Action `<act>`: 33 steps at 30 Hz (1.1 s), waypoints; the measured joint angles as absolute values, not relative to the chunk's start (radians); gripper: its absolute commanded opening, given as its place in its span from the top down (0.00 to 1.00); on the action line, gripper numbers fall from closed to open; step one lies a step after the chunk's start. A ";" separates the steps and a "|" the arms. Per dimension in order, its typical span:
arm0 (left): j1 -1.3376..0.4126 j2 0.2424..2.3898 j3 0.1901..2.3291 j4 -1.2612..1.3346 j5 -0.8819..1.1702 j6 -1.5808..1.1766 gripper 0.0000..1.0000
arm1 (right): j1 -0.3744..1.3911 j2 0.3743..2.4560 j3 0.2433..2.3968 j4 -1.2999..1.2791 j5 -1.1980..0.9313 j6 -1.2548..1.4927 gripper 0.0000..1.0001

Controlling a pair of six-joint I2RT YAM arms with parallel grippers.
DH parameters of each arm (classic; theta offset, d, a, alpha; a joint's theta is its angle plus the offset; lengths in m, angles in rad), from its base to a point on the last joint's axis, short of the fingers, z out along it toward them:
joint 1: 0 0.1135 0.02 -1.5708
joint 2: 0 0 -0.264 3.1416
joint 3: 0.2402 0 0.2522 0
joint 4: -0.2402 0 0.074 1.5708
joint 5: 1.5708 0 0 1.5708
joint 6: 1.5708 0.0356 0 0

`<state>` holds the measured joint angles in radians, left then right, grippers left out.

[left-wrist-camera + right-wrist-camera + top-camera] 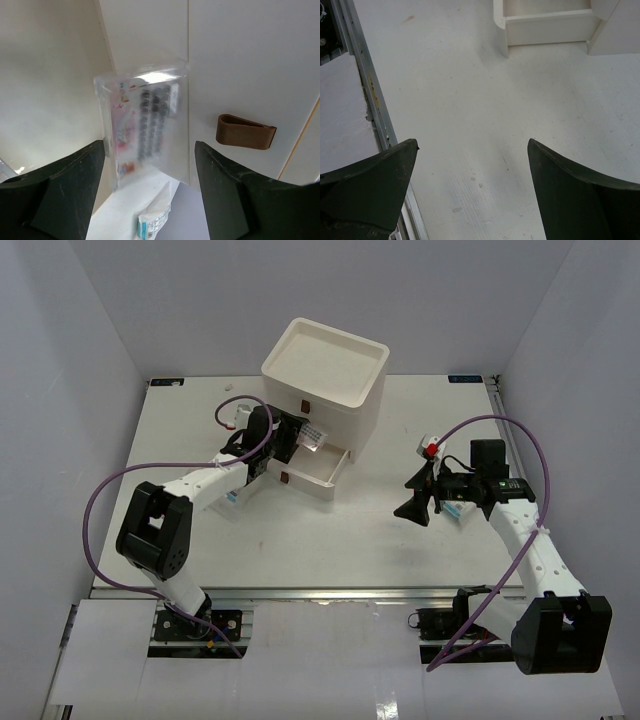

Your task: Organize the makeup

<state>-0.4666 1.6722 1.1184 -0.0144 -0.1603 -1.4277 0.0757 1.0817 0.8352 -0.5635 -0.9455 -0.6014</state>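
Observation:
My left gripper [296, 441] hovers at the front of the cream box [325, 365], over its pulled-out bottom drawer [318, 472]. In the left wrist view a clear sachet [142, 125] with pink-red print stands blurred between the spread jaws of the left gripper [150, 145], with a gap to the right finger [235, 190]. Below it lies a white-blue packet [152, 222]. My right gripper [413, 502] is open over bare table [485, 115], nothing between its fingers [380, 175].
A brown drawer handle [245, 132] shows on the box front. The open drawer [545, 22] lies ahead of the right gripper. A blue-white packet [455, 510] sits by the right arm. Small cosmetics [235, 412] lie left of the box.

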 measured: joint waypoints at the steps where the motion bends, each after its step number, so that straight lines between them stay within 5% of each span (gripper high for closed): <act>1: -0.466 1.672 1.118 -0.015 -0.156 -1.423 0.17 | 0.074 1.082 0.835 -0.563 -0.945 -0.601 0.03; 21: -0.406 1.540 1.050 -0.101 -0.121 -1.251 0.17 | 0.065 1.082 0.835 -0.562 -0.947 -0.601 0.03; 33: 0.036 1.332 0.987 -0.393 -0.245 -0.899 0.02 | 0.061 1.078 0.835 -0.558 -0.960 -0.601 0.03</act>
